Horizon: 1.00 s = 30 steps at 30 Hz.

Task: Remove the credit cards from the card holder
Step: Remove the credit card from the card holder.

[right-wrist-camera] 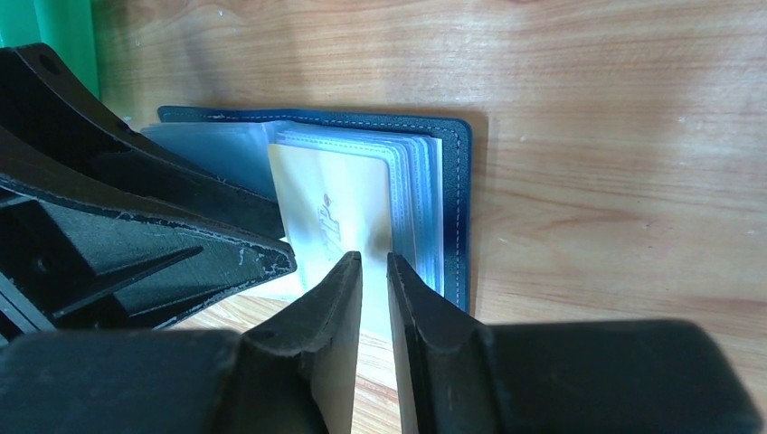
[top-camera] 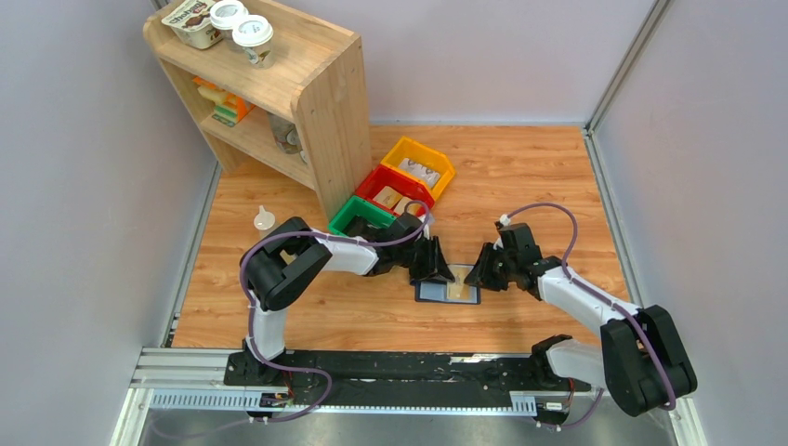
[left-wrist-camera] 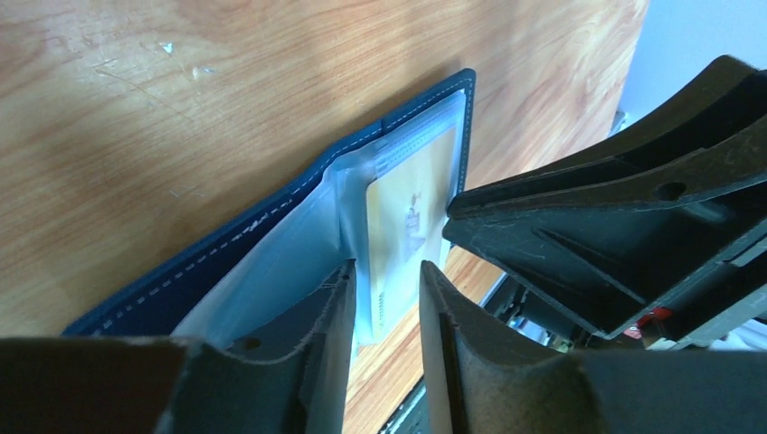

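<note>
The holder [top-camera: 431, 294] lay open and flat on the table [top-camera: 520, 177], near the middle and in front of the green bin [top-camera: 357, 216], its navy cover underneath and its clear sleeves [right-wrist-camera: 411, 190] facing up. A tan card [top-camera: 457, 291] sat in the right half of the holder, its end sticking out past the sleeve edge towards the arms. Both arms reached in over the holder from either side. The left gripper [top-camera: 437, 268] hung over the holder's left half with its jaws partly open. From the left wrist, one finger [left-wrist-camera: 317, 316] was down on a clear sleeve beside the card, and the card's near end showed in the gap between the two fingers; nothing was clearly pinched. The right gripper [top-camera: 482, 270] stood at the holder's right edge, tilted in towards the left one, the two close together but apart. From the right wrist its jaws had only a narrow gap, lined up with the card's near end, and the pale card face ran right up to the fingertips. Whether they actually gripped the card, I could not tell. The stack of sleeves lay just to the right of the card, against the stitched navy rim. The red [top-camera: 390, 186] and yellow [top-camera: 420, 158] bins stood behind the green one, next to a wooden shelf [top-camera: 316, 84].
</note>
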### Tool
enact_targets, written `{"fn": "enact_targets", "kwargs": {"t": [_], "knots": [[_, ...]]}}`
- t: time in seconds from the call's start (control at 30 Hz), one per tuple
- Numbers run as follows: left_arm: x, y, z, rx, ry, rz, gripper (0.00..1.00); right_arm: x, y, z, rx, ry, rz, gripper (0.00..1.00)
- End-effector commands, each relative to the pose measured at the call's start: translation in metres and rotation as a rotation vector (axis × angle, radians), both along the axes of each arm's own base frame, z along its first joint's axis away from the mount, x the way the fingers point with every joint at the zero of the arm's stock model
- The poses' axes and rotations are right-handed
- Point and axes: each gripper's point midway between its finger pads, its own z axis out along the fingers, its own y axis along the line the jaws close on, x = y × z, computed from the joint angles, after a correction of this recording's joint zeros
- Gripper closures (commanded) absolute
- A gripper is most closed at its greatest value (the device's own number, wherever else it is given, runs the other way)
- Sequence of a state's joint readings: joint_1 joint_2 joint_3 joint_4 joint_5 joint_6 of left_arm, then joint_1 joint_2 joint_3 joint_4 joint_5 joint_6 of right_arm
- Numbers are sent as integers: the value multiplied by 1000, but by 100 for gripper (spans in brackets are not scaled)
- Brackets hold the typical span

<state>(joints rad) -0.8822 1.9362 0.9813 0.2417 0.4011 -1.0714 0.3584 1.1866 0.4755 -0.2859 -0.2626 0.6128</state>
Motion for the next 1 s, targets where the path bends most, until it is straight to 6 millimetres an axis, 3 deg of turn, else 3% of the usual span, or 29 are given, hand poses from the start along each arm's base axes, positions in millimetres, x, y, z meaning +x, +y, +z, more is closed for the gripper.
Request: {"fn": "enact_targets", "kwargs": {"t": [0.0, 0.37, 0.47, 0.6, 0.87, 0.97], "knots": [[3, -14, 17, -102, -23, -11, 64, -11, -7, -13, -27, 43, -11, 76], [6, -23, 63, -261, -83, 0, 83, -14, -9, -17, -33, 52, -18, 76], [5, -23, 66, -291, -77, 1, 91, -15, -9, -19, -36, 57, -17, 76], [5, -25, 69, -311, -86, -6, 92, -15, -8, -19, -32, 59, -12, 76], [1, -35, 64, -326, -74, -34, 82, -14, -4, -21, -19, 71, -6, 76], [0, -31, 58, -313, -67, -22, 92, -14, -7, -23, -37, 80, -11, 76]]}}
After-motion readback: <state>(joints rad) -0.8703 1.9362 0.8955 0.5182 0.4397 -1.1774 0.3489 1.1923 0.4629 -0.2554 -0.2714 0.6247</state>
